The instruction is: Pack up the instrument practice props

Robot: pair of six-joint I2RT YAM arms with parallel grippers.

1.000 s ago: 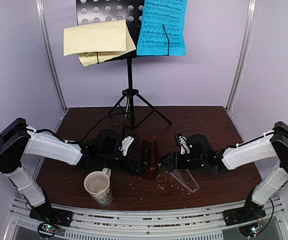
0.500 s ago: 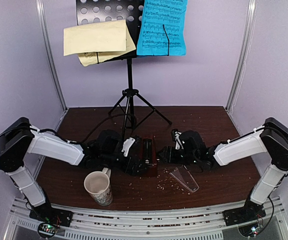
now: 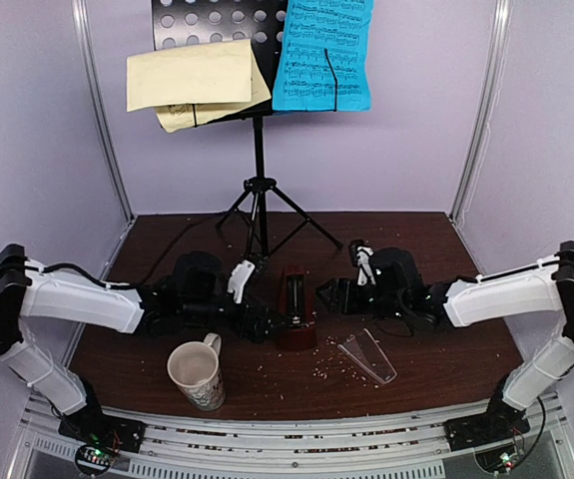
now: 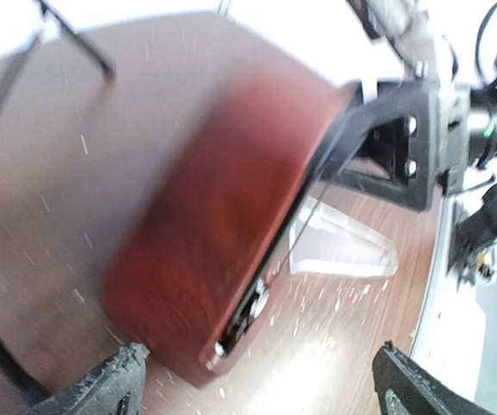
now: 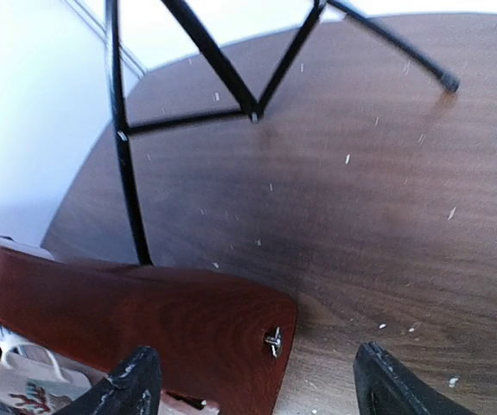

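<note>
The dark red-brown metronome [image 3: 294, 311] stands on the table between my two grippers, and its clear cover [image 3: 368, 357] lies flat to its right. My left gripper [image 3: 270, 324] is open just left of the metronome's base. In the left wrist view the metronome [image 4: 222, 216] is blurred, ahead of the spread left gripper [image 4: 257, 385]. My right gripper [image 3: 328, 297] is open on the other side. In its wrist view the metronome [image 5: 144, 320] lies past the right gripper [image 5: 261, 385]. The black music stand [image 3: 259, 180] holds pale yellow sheets [image 3: 192, 80] and a blue sheet [image 3: 323, 55].
A cream patterned mug [image 3: 197, 374] stands near the front edge, left of centre. The stand's tripod legs [image 5: 213, 60] spread over the back of the table behind the metronome. Small crumbs dot the dark wooden tabletop [image 3: 416, 239]. Walls close in on both sides.
The metronome has gone from leaning to upright. My right gripper's jaws have spread wider beside it. My left arm has drawn back a little to the left.
</note>
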